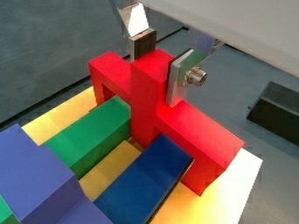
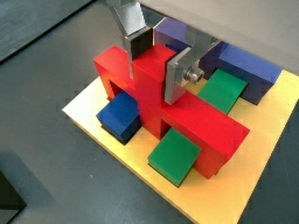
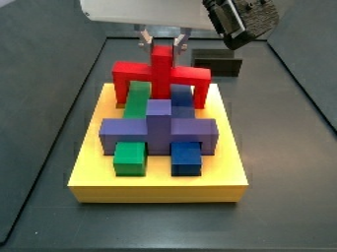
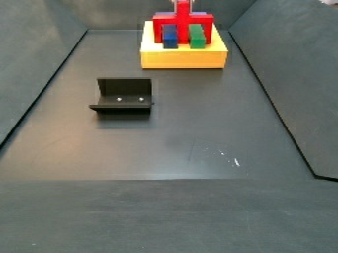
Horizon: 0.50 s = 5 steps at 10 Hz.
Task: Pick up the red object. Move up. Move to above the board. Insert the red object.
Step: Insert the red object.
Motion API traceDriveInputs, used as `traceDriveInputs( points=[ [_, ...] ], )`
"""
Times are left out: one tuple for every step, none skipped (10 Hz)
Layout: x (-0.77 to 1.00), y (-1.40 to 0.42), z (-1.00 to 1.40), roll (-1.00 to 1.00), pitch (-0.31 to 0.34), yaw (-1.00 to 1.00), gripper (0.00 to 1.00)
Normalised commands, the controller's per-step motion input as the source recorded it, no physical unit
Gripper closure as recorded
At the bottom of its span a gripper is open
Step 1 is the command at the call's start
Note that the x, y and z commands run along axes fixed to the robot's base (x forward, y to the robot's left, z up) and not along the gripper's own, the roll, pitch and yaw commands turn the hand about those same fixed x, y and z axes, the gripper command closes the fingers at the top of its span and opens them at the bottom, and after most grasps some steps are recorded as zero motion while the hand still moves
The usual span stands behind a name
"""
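The red object [image 3: 161, 71] is a cross-shaped piece with legs. It stands upright at the far end of the yellow board [image 3: 158, 187], its legs down among green and blue blocks. It also shows in both wrist views [image 1: 176, 122] [image 2: 193, 122] and in a side view [image 4: 179, 22]. My gripper [image 2: 158, 66] is directly above it, its silver fingers [image 2: 179, 79] pressed on the two sides of the red central post. It shows in a wrist view [image 1: 163, 68] and in both side views [image 3: 164, 41] [image 4: 183, 6] too.
A blue-purple cross block [image 3: 161, 128], a green block [image 3: 129, 156] and a blue block [image 3: 187, 156] fill the board's near part. The dark fixture [image 4: 123, 95] stands on the grey floor, away from the board. Raised walls edge the floor.
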Motion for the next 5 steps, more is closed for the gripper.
traceDriveInputs(
  points=[
    [0.10, -0.04, -0.33, 0.00, 0.000, 0.00, 1.00],
    [0.13, -0.11, -0.19, 0.00, 0.000, 0.03, 1.00],
    [0.14, -0.20, -0.09, -0.04, 0.019, 0.15, 1.00],
    [0.11, -0.17, -0.09, -0.08, 0.019, 0.22, 1.00],
    [0.14, -0.05, -0.16, -0.06, 0.000, 0.21, 1.00]
  ],
)
